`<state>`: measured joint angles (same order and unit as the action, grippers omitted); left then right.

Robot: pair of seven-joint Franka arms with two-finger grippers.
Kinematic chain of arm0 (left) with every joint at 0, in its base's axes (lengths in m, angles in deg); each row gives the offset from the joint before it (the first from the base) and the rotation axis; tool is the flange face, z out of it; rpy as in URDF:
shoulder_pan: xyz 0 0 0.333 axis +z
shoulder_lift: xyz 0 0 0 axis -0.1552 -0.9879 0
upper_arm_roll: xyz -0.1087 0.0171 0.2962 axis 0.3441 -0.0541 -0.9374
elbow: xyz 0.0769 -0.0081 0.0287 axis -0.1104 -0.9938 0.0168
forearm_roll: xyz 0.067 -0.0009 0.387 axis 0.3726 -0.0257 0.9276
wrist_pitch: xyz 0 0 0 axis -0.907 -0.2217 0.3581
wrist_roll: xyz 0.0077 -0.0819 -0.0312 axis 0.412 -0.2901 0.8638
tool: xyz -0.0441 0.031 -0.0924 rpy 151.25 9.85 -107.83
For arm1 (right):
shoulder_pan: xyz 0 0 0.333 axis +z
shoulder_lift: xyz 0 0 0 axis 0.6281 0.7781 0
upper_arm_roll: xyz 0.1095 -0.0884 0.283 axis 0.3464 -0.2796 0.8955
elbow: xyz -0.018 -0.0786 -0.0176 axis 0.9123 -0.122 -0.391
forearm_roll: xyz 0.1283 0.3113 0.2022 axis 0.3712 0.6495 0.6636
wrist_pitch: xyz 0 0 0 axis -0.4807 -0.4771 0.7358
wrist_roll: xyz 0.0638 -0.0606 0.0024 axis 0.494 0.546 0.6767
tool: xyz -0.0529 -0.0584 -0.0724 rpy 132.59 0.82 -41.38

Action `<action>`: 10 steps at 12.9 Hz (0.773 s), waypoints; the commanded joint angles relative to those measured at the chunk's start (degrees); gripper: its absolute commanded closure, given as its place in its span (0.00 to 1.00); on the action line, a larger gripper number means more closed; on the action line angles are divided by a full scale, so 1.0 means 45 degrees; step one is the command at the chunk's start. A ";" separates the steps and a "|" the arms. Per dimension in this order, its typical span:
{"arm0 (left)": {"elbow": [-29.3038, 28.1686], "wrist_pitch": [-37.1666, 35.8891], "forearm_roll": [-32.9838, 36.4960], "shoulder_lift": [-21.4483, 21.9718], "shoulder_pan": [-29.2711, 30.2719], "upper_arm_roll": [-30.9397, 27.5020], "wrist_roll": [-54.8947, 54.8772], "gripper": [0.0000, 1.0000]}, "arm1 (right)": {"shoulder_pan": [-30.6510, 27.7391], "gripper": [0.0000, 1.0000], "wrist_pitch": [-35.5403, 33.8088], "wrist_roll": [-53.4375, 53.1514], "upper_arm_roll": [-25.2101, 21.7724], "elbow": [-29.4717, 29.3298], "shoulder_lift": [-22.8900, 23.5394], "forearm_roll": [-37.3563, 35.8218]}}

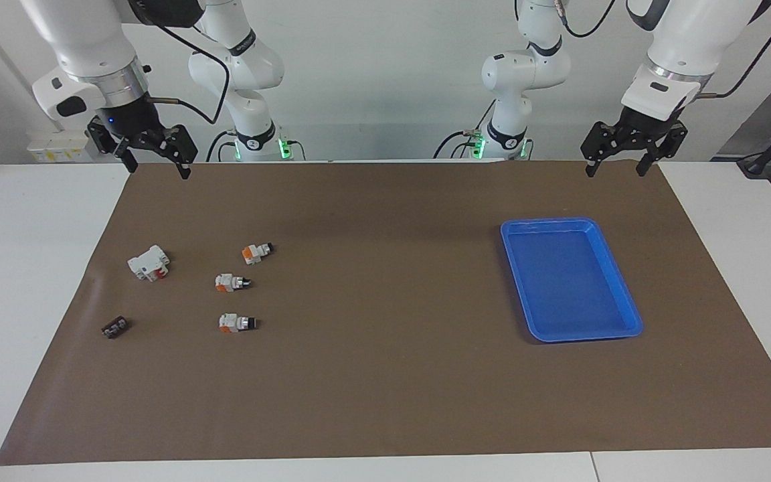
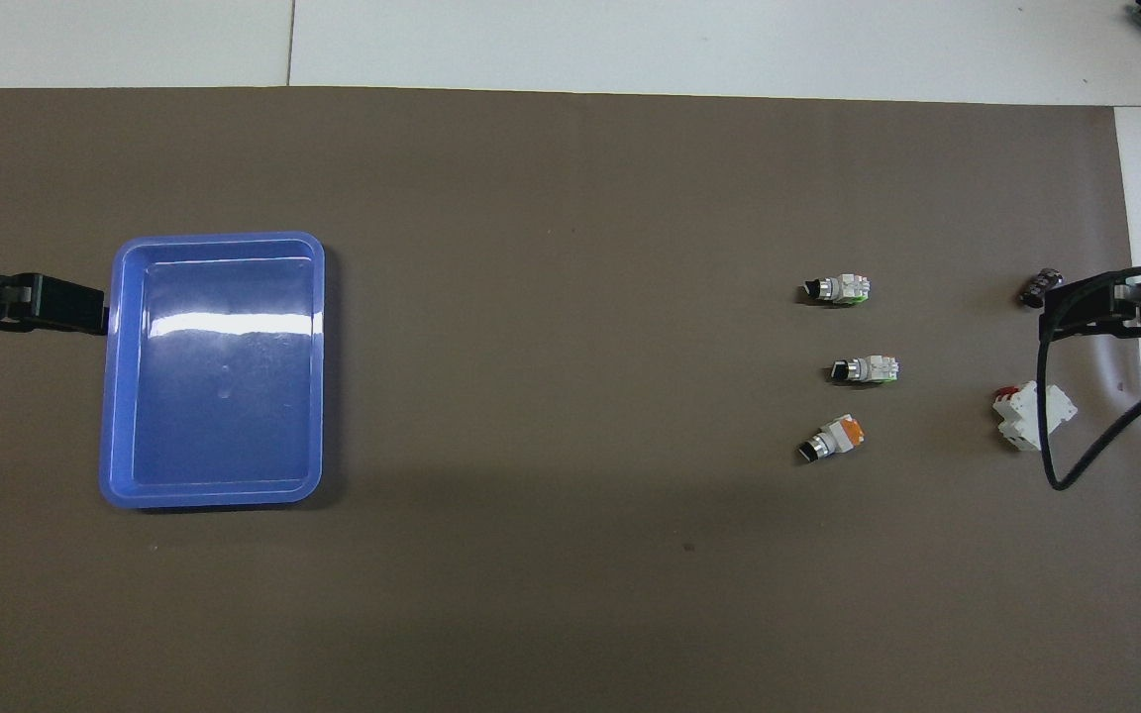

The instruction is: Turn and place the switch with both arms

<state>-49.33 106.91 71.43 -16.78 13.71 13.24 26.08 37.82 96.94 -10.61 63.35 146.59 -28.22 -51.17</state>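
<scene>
Three switches lie on the brown mat toward the right arm's end, each white with an orange block and a black knob tip. One [image 1: 256, 252] [image 2: 833, 437] is nearest the robots, one [image 1: 231, 282] [image 2: 866, 369] is in the middle, and one [image 1: 237, 323] [image 2: 838, 289] is farthest. My right gripper [image 1: 158, 171] [image 2: 1076, 302] is open and empty, raised over the mat's edge at its own end. My left gripper [image 1: 614, 173] [image 2: 55, 305] is open and empty, raised over the mat's edge beside the blue tray.
A blue tray [image 1: 569, 221] [image 2: 214, 239] sits empty toward the left arm's end. A larger white block with a red part [image 1: 149, 262] [image 2: 1031, 416] and a tiny black piece [image 1: 115, 327] [image 2: 1039, 288] lie beside the switches, toward the right arm's end.
</scene>
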 commanded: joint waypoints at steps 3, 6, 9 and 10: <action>-0.0172 -0.0167 -0.0126 0.0254 0.0168 0.0076 -0.0098 0.00 | -0.0246 0.00 0.1014 0.0188 -0.0053 0.1461 -0.0654 -0.0057; -0.0172 -0.0167 -0.0126 0.0254 0.0168 0.0076 -0.0098 0.00 | -0.0130 0.00 0.4934 -0.3980 -0.0035 0.5306 -0.1709 -0.0038; -0.0172 -0.0167 -0.0126 0.0254 0.0168 0.0076 -0.0098 0.00 | 0.0417 0.00 0.6466 -0.7773 -0.0015 0.6761 -0.0936 -0.0038; -0.0172 -0.0167 -0.0126 0.0254 0.0168 0.0076 -0.0098 0.00 | 0.0456 0.00 0.7010 -0.9140 0.0004 0.6899 -0.0428 -0.0038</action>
<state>-49.33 106.90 71.43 -16.78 13.71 13.24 26.08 39.49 124.33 -42.46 63.24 174.53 -31.80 -51.16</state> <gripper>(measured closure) 0.000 0.000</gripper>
